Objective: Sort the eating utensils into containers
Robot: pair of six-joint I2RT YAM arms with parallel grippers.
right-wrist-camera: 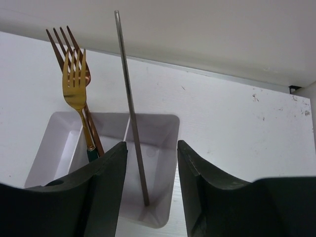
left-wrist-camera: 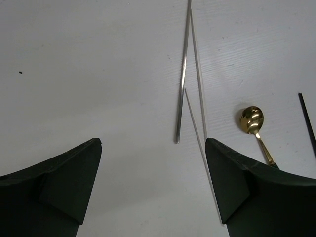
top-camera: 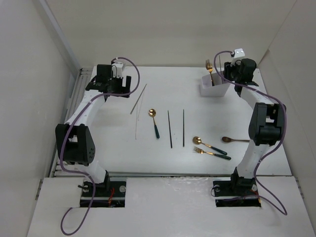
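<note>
The white holder (top-camera: 211, 91) stands at the back right. A gold fork (right-wrist-camera: 75, 89) and a brown fork (right-wrist-camera: 61, 43) stand in one compartment of the holder (right-wrist-camera: 163, 126). A silver chopstick (right-wrist-camera: 130, 103) stands in its right compartment. My right gripper (right-wrist-camera: 152, 144) is open just above that compartment, with the chopstick between the jaws but free of them; in the top view the right gripper (top-camera: 227, 79) hangs over the holder. My left gripper (left-wrist-camera: 153, 142) is open and empty above the table, just short of the silver chopsticks (left-wrist-camera: 182, 79); it also shows in the top view (top-camera: 123, 89).
On the table lie a gold spoon with a green handle (top-camera: 154, 121), two dark chopsticks (top-camera: 170, 129), a second gold spoon (top-camera: 208, 144), a gold fork (top-camera: 212, 153) and a brown spoon (top-camera: 235, 139). White walls enclose the table.
</note>
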